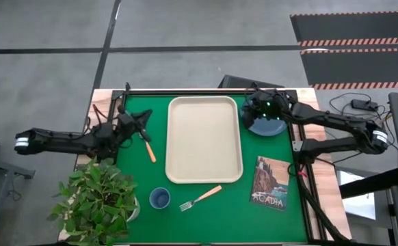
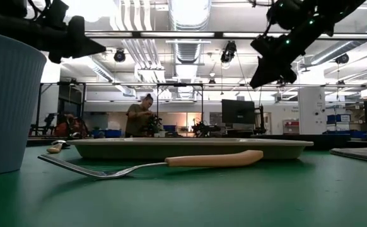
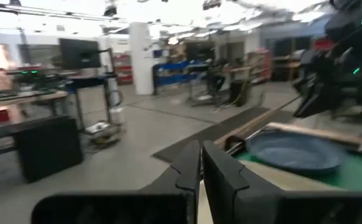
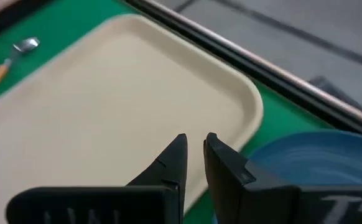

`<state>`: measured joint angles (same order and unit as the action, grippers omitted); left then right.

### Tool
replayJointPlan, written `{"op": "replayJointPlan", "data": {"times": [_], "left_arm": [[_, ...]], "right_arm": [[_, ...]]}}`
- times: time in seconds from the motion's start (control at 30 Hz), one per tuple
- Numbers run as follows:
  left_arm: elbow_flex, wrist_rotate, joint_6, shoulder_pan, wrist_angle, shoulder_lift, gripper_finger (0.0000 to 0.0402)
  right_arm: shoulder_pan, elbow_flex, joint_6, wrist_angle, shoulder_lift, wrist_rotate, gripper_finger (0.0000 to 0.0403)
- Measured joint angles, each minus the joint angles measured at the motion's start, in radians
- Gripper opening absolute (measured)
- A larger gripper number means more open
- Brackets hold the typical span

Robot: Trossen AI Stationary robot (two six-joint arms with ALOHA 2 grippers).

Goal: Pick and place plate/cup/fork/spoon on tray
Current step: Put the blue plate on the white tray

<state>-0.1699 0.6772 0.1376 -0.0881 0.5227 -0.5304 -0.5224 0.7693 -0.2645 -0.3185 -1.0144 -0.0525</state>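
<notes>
The cream tray (image 1: 204,139) lies at the middle of the green mat. The dusty-blue plate (image 1: 269,126) lies flat just right of the tray's far corner. My right gripper (image 1: 256,113) hovers above the plate's tray-side edge, fingers nearly together (image 4: 194,146), holding nothing. The spoon (image 1: 146,145) lies on the mat left of the tray. My left gripper (image 1: 145,121) is shut and empty in the air above the spoon's far end. The blue cup (image 1: 159,198) stands upright and the fork (image 1: 200,198) lies flat near the tray's near edge.
A potted plant (image 1: 98,201) stands at the near left corner. A picture card (image 1: 271,182) lies right of the tray's near end. Beyond the table, a person (image 2: 136,116) stands in the room among benches and monitors.
</notes>
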Motion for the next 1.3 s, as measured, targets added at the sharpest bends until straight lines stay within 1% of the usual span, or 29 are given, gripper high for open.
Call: {"op": "replayJointPlan", "data": {"times": [0.13,0.23,0.5,0.57,0.63,0.7,0.83,1.03,1.1,1.17,1.3], "left_arm": [[0.0,0.016,0.002,-0.035,-0.05,0.015,0.0],[0.001,0.016,0.011,-0.045,-0.05,0.016,0.0],[0.002,0.026,0.13,-0.048,-0.024,0.022,0.0],[0.002,0.059,0.187,-0.048,-0.01,0.028,0.0],[0.002,0.114,0.244,-0.048,-0.007,0.033,0.0],[0.003,0.166,0.26,-0.048,-0.007,0.036,0.0],[0.01,0.18,0.26,-0.048,-0.007,0.035,0.0],[0.013,0.18,0.26,-0.048,-0.008,0.027,0.0],[0.013,0.18,0.26,-0.048,-0.008,0.028,0.0],[0.013,0.18,0.26,-0.048,-0.008,0.027,0.0],[0.013,0.18,0.26,-0.048,-0.007,0.029,0.0]], "right_arm": [[-0.05,0.055,0.063,-0.079,-0.038,0.001,0.0043],[-0.072,0.068,0.08,-0.122,-0.07,0.0,0.0043],[-0.076,0.074,0.181,-0.114,-0.141,0.001,0.0043],[-0.076,0.074,0.188,-0.108,-0.158,0.001,0.0043],[-0.076,0.074,0.187,-0.11,-0.174,0.001,0.0043],[-0.076,0.073,0.189,-0.09,-0.183,0.002,0.0043],[-0.076,0.074,0.186,-0.083,-0.186,0.005,0.0043],[-0.076,0.073,0.033,-0.094,-0.185,0.008,0.0044],[-0.076,0.073,-0.015,-0.12,-0.185,0.008,0.005],[-0.076,0.073,-0.058,-0.164,-0.185,0.009,0.0066],[-0.074,0.073,-0.106,-0.267,-0.186,0.025,0.0115]]}}
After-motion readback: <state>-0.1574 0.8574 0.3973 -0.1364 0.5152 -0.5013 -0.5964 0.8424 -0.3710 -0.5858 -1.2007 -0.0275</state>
